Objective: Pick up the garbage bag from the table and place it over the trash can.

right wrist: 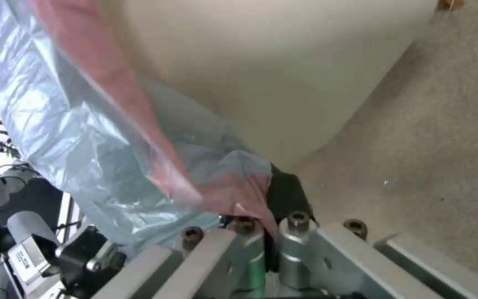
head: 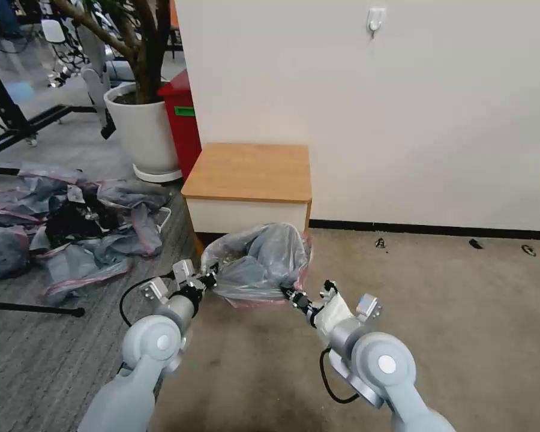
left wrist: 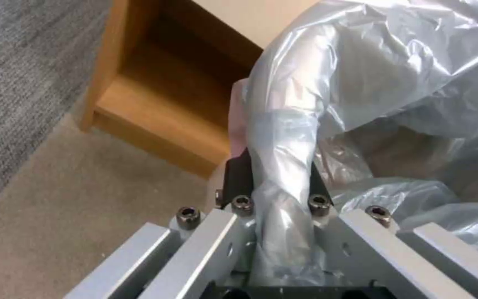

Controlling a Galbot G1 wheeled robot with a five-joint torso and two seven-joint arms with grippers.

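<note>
We see the garbage bag [head: 264, 261], crinkly grey with a pink band, draped open over the trash can [right wrist: 283, 70] on the floor before the counter [head: 249, 171]. Our left gripper [head: 209, 278] and right gripper [head: 289, 294] each have fingers clamped on its rim.

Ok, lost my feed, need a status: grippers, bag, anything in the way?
Left gripper and right gripper shut on bag mouth, opposite sides. Bag draped over can, before table. Nothing in the way.

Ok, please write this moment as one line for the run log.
left gripper: shut on garbage bag | right gripper: shut on bag | bag: stretched over trash can | table: behind
</note>
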